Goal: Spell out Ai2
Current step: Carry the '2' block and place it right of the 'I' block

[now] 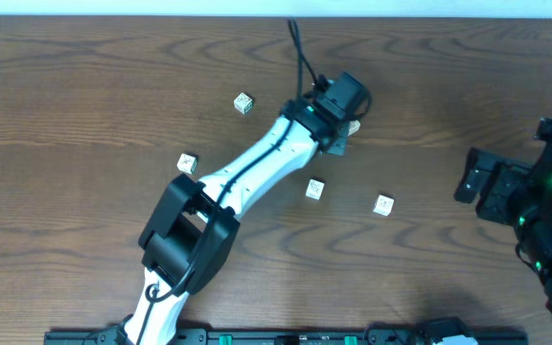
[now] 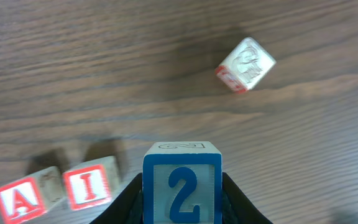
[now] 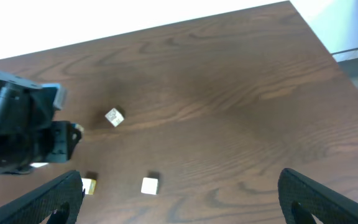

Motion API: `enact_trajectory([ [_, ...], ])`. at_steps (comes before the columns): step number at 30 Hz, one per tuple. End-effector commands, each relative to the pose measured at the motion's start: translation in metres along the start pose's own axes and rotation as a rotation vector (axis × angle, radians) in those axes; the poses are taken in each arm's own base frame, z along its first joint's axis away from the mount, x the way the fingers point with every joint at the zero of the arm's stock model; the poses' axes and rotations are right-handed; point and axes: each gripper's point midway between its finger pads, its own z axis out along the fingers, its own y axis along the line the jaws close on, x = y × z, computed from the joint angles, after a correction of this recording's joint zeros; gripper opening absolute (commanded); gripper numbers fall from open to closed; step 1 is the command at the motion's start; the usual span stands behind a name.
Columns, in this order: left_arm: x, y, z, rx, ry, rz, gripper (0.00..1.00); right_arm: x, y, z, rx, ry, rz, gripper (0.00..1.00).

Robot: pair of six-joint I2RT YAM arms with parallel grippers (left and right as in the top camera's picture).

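Red-framed A cube (image 2: 18, 202) and I cube (image 2: 87, 185) are lying paired on the desk (image 2: 166, 93); left fingers (image 2: 126, 202) are holding the unplaced blue 2 cube (image 2: 182, 186); right fingers (image 3: 48, 196) are gaping.

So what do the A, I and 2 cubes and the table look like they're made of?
The 2 cube, A cube and I cube look like painted wood: pale faces, matte colored frames and letters. The table shows dark brown wood grain with a soft sheen, possibly laminate or veneer.

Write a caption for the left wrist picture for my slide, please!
Left gripper holds the blue 2 cube next to the red A cube and I cube on a wooden table.
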Motion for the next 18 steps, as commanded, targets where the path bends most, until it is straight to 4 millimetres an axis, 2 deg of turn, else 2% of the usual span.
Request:
enact_trajectory([
  [1, 0.003, 0.013, 0.012, -0.055, -0.001, -0.083, 0.06, 0.001, 0.003, -0.002, -0.028, 0.008, -0.013, 0.99],
  [7, 0.017, 0.017, 0.032, -0.083, 0.042, -0.147, 0.06, 0.003, 0.006, -0.002, -0.043, 0.018, -0.013, 0.99],
  [11, 0.02, 0.019, 0.039, -0.1, 0.045, -0.157, 0.06, 0.003, 0.006, -0.002, -0.044, 0.017, -0.013, 0.99],
  [18, 0.039, 0.023, 0.052, -0.122, 0.112, -0.153, 0.06, 0.003, 0.006, -0.002, -0.043, 0.017, -0.013, 0.99],
])
